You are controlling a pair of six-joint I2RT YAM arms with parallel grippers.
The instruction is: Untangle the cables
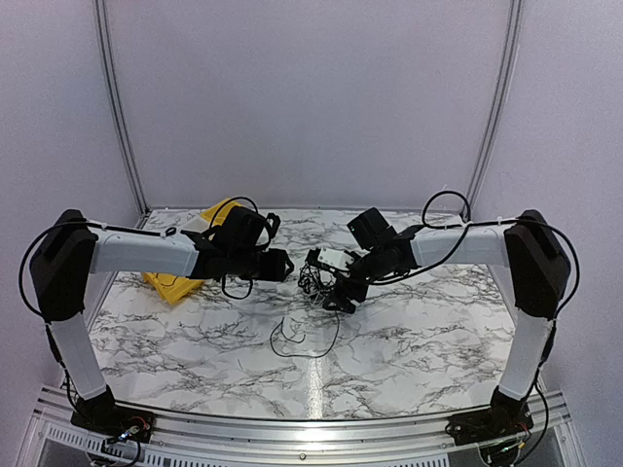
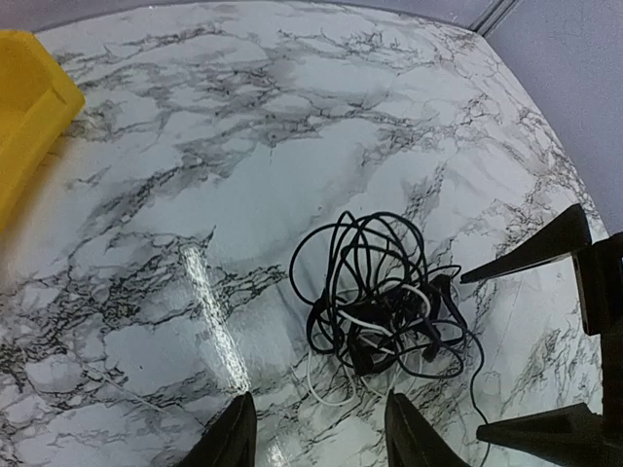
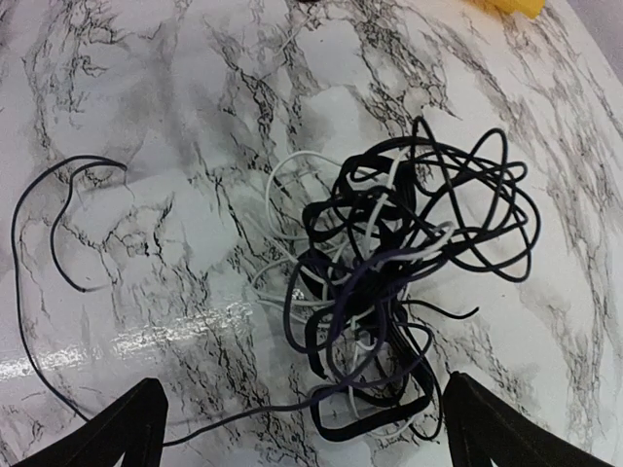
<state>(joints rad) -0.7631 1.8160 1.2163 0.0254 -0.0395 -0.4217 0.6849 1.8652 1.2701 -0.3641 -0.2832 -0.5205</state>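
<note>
The cables (image 1: 316, 280) lie as a tangled clump of thin black wires with a few white strands, on the marble table between my two grippers. In the left wrist view the cables (image 2: 384, 306) sit just ahead of my open left gripper (image 2: 321, 438), apart from its fingers. In the right wrist view the cables (image 3: 409, 263) lie just ahead of and partly between the fingers of my open, empty right gripper (image 3: 307, 438). One loose black strand (image 3: 58, 233) trails away from the clump toward the near side (image 1: 302, 341). The left gripper (image 1: 282, 265) is left of the clump, the right gripper (image 1: 341, 295) right of it.
A yellow bin (image 1: 190, 268) stands at the back left, behind the left arm; its edge shows in the left wrist view (image 2: 24, 126). The right gripper's black fingers (image 2: 545, 248) reach into the left wrist view at the right. Grey walls enclose the table.
</note>
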